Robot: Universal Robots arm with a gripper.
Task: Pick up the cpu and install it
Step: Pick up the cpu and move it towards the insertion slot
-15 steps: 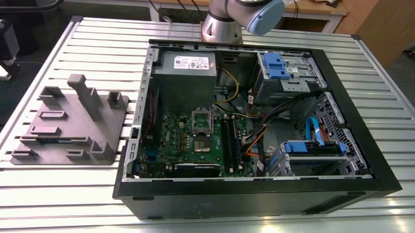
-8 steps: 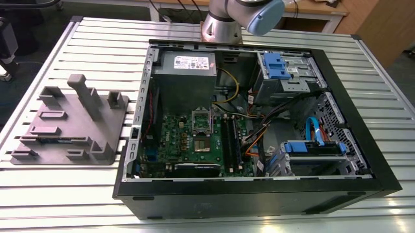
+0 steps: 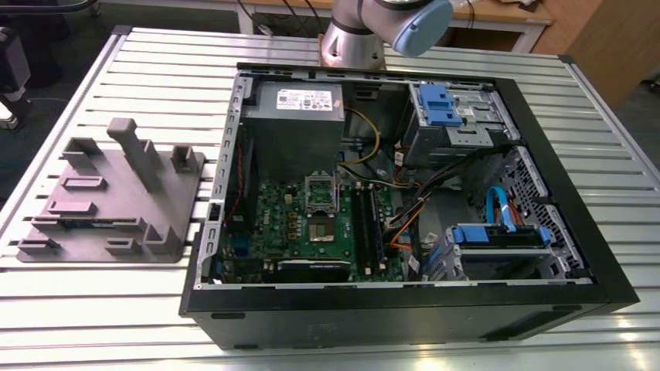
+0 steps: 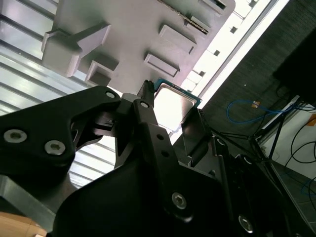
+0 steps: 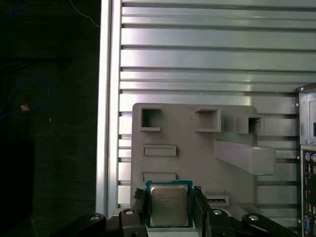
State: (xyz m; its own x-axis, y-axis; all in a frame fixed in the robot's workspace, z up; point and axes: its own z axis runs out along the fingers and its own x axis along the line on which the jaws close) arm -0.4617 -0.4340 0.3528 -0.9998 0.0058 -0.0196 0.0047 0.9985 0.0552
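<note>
In both wrist views my gripper [image 5: 169, 207] is shut on the cpu [image 5: 169, 205], a small square chip with a silvery-beige top and a teal rim. One black finger [image 5: 138, 201] presses each side of it. The second wrist view shows the same cpu [image 4: 173, 102] between the fingers [image 4: 147, 114], held well above the grey plastic tray [image 4: 123, 29]. The tray [image 5: 197, 148] lies below the chip on the slatted table. In the exterior view the silver socket frame [image 3: 321, 189] sits on the green motherboard [image 3: 299, 224] inside the open computer case [image 3: 413, 309].
The grey tray [image 3: 113, 193] with its raised blocks lies at the exterior view's left of the case. The arm's base [image 3: 356, 39] stands behind the case. Black memory sticks [image 3: 366, 220], cables and blue drive bays [image 3: 500, 236] fill the case's right side. The table edge [image 5: 106, 98] drops to dark floor.
</note>
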